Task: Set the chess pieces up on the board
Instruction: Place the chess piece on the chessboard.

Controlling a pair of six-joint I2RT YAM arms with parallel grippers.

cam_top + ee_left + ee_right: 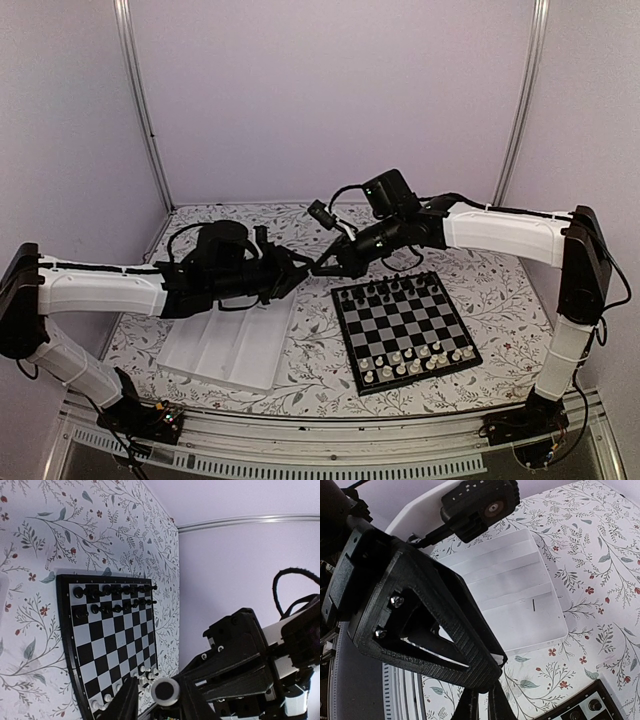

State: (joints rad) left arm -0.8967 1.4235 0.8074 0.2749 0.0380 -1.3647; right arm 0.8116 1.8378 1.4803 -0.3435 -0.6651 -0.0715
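Board point(405, 330) sits right of centre on the floral table point(500, 290), slightly turned, with black chess pieces point(390, 289) on its far rows and white on its near. Your left gripper point(301, 269) is spread open. The right gripper point(324, 267) faces it closely off the board's far-left corner, and its jaws are nearly shut. Lilac walls point(330, 100) stand behind.
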